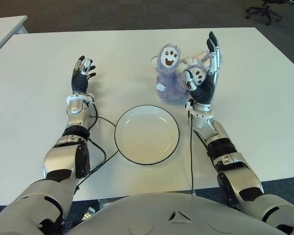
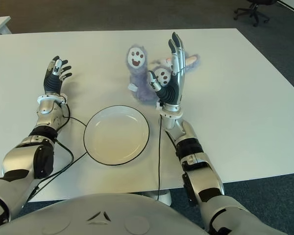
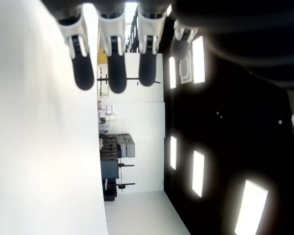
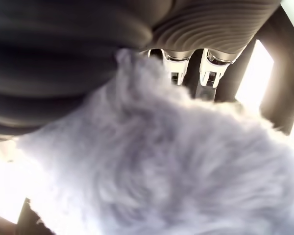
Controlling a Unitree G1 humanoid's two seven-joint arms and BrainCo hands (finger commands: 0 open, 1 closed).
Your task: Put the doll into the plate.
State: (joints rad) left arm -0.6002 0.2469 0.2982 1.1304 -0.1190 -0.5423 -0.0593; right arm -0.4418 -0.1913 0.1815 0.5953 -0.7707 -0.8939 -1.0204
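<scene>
Left hand (image 1: 83,74): hovering over the white table (image 1: 34,107), fingers relaxed, holding nothing.
Plate (image 1: 146,134): sitting bare between the two arms.
Purple plush doll (image 1: 169,73): lying beyond the plate.
Right hand (image 1: 204,73): pressing against the doll, fingers extended, not yet clasping.

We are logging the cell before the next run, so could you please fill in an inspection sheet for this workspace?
Surface: white table, bare apart from the items below.
Job's things: purple plush doll beyond the plate; plate holds nothing.
Clutter: nothing seen.
Hands: right hand against the doll, fingers extended, grasp not closed; left hand left of the plate, holding nothing.
Cables: black cables run on the table by both forearms.
Surroundings: grey carpet, office chair far right, second table far left.
</scene>
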